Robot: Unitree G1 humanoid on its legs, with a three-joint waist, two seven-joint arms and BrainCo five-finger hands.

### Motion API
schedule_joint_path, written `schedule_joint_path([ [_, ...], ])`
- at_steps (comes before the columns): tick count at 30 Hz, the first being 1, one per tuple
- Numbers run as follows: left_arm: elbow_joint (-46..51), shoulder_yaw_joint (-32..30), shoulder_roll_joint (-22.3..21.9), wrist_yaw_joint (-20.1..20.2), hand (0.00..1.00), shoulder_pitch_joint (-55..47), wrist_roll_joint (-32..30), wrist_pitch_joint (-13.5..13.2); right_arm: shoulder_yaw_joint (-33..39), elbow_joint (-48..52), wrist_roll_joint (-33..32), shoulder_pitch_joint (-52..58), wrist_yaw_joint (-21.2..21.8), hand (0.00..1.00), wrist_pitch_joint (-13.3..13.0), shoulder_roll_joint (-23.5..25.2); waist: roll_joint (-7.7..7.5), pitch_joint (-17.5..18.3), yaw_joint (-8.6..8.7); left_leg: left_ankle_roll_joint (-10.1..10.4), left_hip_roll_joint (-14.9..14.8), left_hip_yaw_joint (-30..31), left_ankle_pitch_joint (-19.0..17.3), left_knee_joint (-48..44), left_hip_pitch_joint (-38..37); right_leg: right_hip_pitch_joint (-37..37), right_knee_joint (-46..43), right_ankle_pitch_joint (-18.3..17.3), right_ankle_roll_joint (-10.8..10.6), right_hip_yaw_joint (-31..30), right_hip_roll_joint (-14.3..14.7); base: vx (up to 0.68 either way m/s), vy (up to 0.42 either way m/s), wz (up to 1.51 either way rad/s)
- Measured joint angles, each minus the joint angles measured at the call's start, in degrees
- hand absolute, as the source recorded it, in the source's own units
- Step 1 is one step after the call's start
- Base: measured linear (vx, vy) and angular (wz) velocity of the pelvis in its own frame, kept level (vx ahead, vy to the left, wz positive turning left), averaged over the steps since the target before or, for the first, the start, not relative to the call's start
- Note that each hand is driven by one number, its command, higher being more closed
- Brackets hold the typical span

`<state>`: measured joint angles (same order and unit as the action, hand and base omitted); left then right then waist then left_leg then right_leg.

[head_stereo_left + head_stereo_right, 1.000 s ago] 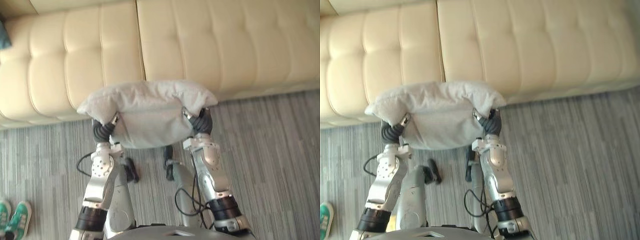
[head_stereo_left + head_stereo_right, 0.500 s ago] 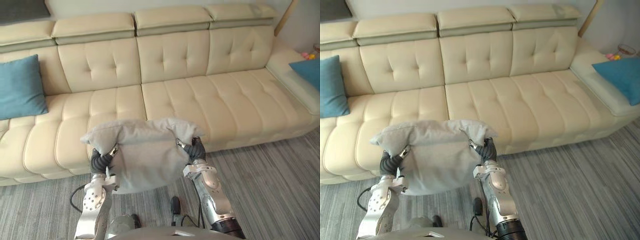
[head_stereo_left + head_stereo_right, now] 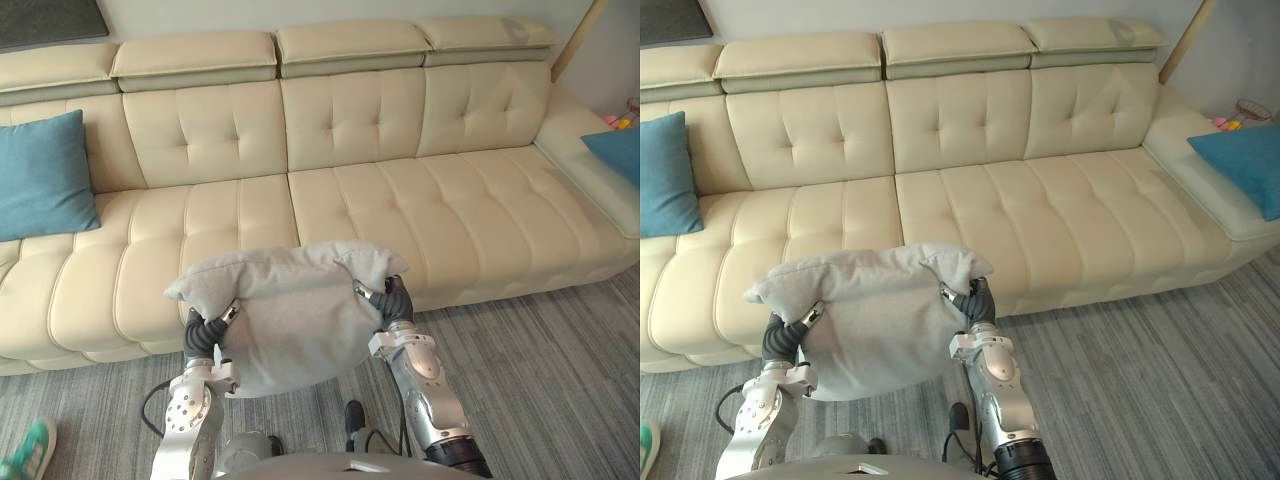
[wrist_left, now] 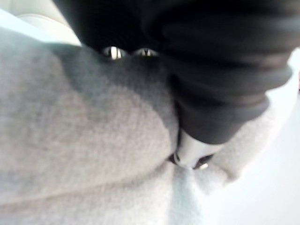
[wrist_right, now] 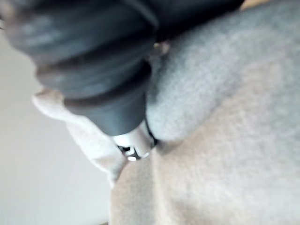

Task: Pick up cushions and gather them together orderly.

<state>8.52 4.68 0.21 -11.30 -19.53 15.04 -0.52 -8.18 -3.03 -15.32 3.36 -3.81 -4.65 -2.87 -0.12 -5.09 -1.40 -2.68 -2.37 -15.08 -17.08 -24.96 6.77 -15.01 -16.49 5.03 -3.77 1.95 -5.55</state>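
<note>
Cushion status: grey cushion (image 3: 285,310) is off the floor (image 3: 560,380), carried btwn both hands in front of the robot. It sits just short of the sofa (image 3: 450,210) front edge, about level w/ the seam btwn the left and middle seats. Top edge flops over the wrists; the body hangs below them.

Left hand (image 3: 203,335): clamped on the cushion's left side. Its wrist view shows black, silver-tipped fingers (image 4: 190,152) dug into the fabric w/ cloth bunched round them. Rated a pinch grip.

Right hand (image 3: 393,303): same on the right side, fingers (image 5: 133,143) buried in a fold and gripping.

Key relation: cushion's long axis runs left-right, parallel to the sofa front, one hand at each end. Sofa seat lies straight ahead, beyond the cushion, so neither hand is nearer to it.

- Teal cushion (image 3: 42,175) stands upright against the backrest at the sofa's left end, on the left hand's side.
- Second teal cushion (image 3: 1245,160) lies at the far right end, well apart from it.
- Grey cushion is closer to the left one.

Assessment: carry phase, placement not yet done. Probable next move is fwd and to the left, setting the grey cushion beside the teal one, upright to match.

Risk: soft, sagging load. If one side releases early it could swing or drop short of the seat.
</note>
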Motion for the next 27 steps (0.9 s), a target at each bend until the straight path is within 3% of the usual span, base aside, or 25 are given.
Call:
schedule_joint_path([
  [3,-0.3,0.1,0.7,-0.1,1.00,0.3,0.0,0.0,0.0,0.0,0.0,-0.3,0.0,1.00,0.0,0.0,0.44,-1.0,0.47,-1.5,0.6,0.6,-1.3,-0.1,-1.0,-1.7,-5.0,-2.0,1.6,0.9,-1.2,-0.08,0.091,0.12],
  [4,-0.3,0.2,1.4,-0.4,1.00,0.7,0.0,0.0,0.3,-0.2,0.0,-1.0,-0.1,1.00,0.0,0.0,0.43,-1.3,0.84,-1.9,0.8,1.3,-1.5,0.0,-0.9,-3.2,-5.7,-4.8,1.4,2.1,-1.2,-0.01,0.031,0.16],
  [6,-0.3,0.2,1.8,-0.8,1.00,1.3,0.1,0.0,0.5,-0.2,0.0,-1.8,-0.2,1.00,0.0,-0.1,0.56,-1.6,0.90,-2.0,0.8,1.7,-1.5,0.1,-0.9,-4.4,-4.2,-5.2,1.1,2.5,-0.7,0.04,-0.018,0.18],
  [8,-0.4,0.4,2.5,-1.0,1.00,2.9,0.4,-0.1,0.7,-0.2,-0.1,-3.0,-0.5,1.00,0.0,-0.1,-0.94,-2.5,2.19,-1.8,3.0,3.9,-1.5,2.8,-2.4,-5.2,6.4,-2.4,-1.7,1.1,-1.0,0.13,-0.064,0.45],
  [10,-0.6,1.0,3.4,-1.0,1.00,3.3,0.4,-0.1,1.7,-0.1,-0.1,-3.2,-0.5,1.00,0.0,-0.1,-2.56,-2.3,3.27,-0.4,4.9,4.6,-1.4,4.1,-4.1,-6.3,8.1,-2.2,-1.7,0.3,-2.5,0.27,-0.171,0.48],
  [11,-1.0,1.7,3.3,-1.0,1.00,3.2,0.4,-0.1,1.9,-0.1,-0.1,-3.1,-0.5,1.00,0.0,-0.8,-2.70,-2.3,3.56,0.4,5.5,5.2,-2.8,4.0,-5.7,-6.0,7.6,-1.4,-0.6,0.0,-2.8,0.37,-0.250,0.41],
  [13,-1.8,2.5,2.2,-1.0,1.00,3.3,0.4,-0.1,2.1,-0.1,-0.1,-3.1,-0.5,1.00,0.1,-2.1,-0.47,-1.4,3.85,1.5,3.9,7.1,-5.0,3.9,-6.9,-6.1,4.3,1.7,1.3,1.1,-1.4,0.38,-0.228,0.32],
  [14,-1.9,2.8,0.8,-1.0,1.00,2.4,0.6,-0.1,1.7,0.2,-0.1,-3.0,-0.5,1.00,0.2,-3.4,2.32,-0.1,4.05,3.3,0.5,7.7,-6.2,5.5,-8.9,-5.9,1.1,-0.6,2.2,4.1,0.9,0.62,-0.226,0.34],
  [15,-1.9,3.0,-0.3,-1.0,1.00,1.7,0.7,-0.5,1.4,1.7,-0.1,-2.1,-0.4,1.00,0.3,-3.9,4.08,0.9,4.16,4.5,-1.9,9.1,-5.7,2.9,-8.8,-5.5,0.3,-3.5,2.7,6.2,2.7,0.66,-0.231,0.29],
  [16,-1.9,3.3,-0.6,-1.0,1.00,2.1,0.8,-0.6,1.7,2.7,-0.1,-1.8,-0.5,1.00,0.3,-3.9,4.93,1.4,4.27,5.3,-3.3,9.7,-5.3,-1.3,-6.6,-5.4,0.1,-4.6,3.3,7.0,3.6,0.59,-0.188,0.17],
  [17,-1.9,3.2,-1.4,-1.0,1.00,2.1,1.2,-0.9,1.6,4.9,-0.5,-1.5,-0.5,1.00,0.5,-4.0,4.90,1.4,4.12,9.1,-5.3,10.7,-2.7,-9.4,-2.6,-4.7,0.3,-4.9,4.6,7.9,4.7,0.56,-0.213,-0.05],
  [18,-1.9,3.3,-1.8,-1.0,1.00,2.1,1.4,-0.9,1.7,7.0,-0.9,-1.0,-0.5,1.00,0.5,-4.6,4.95,1.4,3.78,9.9,-6.5,10.5,0.4,-15.4,-0.1,-3.9,0.3,-5.4,5.6,8.1,5.5,0.63,-0.212,-0.20],
  [19,-2.7,3.7,-2.4,-0.9,1.00,2.5,1.7,-0.9,2.1,8.1,-1.2,-0.8,-0.5,1.00,0.5,-5.1,4.85,1.3,3.62,10.1,-7.6,10.2,4.1,-22.2,2.5,-2.2,1.0,-6.0,6.7,8.2,5.8,0.51,-0.136,-0.18],
  [22,-4.2,5.5,-2.6,-0.6,1.00,3.3,1.9,-0.8,4.1,9.5,-1.3,1.1,-1.6,1.00,0.1,-4.9,4.64,1.0,3.66,9.1,-10.1,5.4,5.0,-30.0,3.9,5.1,4.9,-6.3,7.1,8.1,5.5,0.46,-0.061,0.01],
  [24,-4.1,5.5,-2.9,-0.3,1.00,4.8,1.9,-0.8,4.3,11.3,-2.5,2.3,-2.7,1.00,-0.2,-4.7,3.84,0.5,2.90,5.9,-11.0,0.6,3.0,-25.3,6.5,9.5,8.5,-6.3,7.0,8.3,3.3,0.34,0.088,0.20],
  [25,-4.1,5.5,-3.0,-0.3,1.00,5.1,1.9,-0.8,4.3,11.4,-2.6,2.3,-2.8,1.00,-0.3,-4.7,3.70,0.4,2.78,5.4,-10.9,0.2,2.7,-23.5,7.2,9.9,8.9,-6.3,7.0,8.4,2.9,0.27,0.206,0.21],
  [27,-3.9,5.5,-3.1,-0.4,1.00,5.4,1.7,-0.8,4.3,11.2,-2.7,2.7,-3.0,1.00,-0.3,-4.4,3.56,0.3,1.77,5.1,-10.6,-0.4,3.5,-8.0,8.7,10.4,8.3,-7.2,5.4,8.9,0.9,0.16,0.248,0.09],
])
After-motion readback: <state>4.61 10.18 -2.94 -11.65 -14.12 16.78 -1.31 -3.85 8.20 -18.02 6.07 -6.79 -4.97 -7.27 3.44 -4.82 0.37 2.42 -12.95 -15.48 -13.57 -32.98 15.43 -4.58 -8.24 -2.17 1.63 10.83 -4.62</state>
